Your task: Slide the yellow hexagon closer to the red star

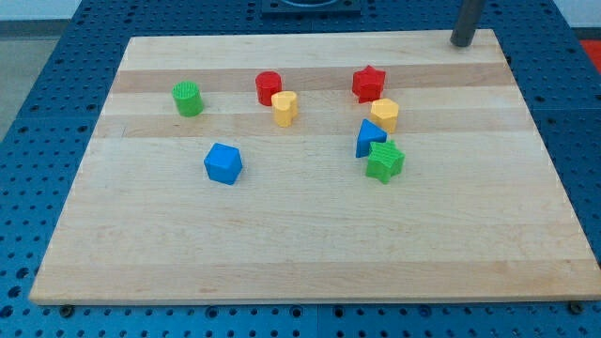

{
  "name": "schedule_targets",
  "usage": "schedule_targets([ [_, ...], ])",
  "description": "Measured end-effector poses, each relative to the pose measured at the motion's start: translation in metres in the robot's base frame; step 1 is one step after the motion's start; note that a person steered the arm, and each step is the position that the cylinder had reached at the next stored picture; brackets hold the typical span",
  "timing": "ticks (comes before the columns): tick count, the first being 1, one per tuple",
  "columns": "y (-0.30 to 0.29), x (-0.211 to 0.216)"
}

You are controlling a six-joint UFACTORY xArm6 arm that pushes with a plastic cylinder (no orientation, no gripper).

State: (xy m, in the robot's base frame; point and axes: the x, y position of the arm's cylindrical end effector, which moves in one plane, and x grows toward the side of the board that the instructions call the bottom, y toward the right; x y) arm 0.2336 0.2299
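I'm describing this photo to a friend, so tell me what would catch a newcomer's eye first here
The tight cluster right of centre stands out: the red star, the yellow hexagon just below it, then a blue block and a green star. A lone blue cube sits left of centre. My tip rests at the board's top right corner, away from all blocks.

hexagon just below star, tip upper right
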Motion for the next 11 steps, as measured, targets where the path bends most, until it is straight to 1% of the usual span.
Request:
schedule_targets([
  [3,-0.001,0.097],
  [4,-0.007,0.108],
  [5,-0.029,0.133],
  [8,-0.101,0.165],
  [10,-0.153,0.163],
  [11,-0.153,0.149],
])
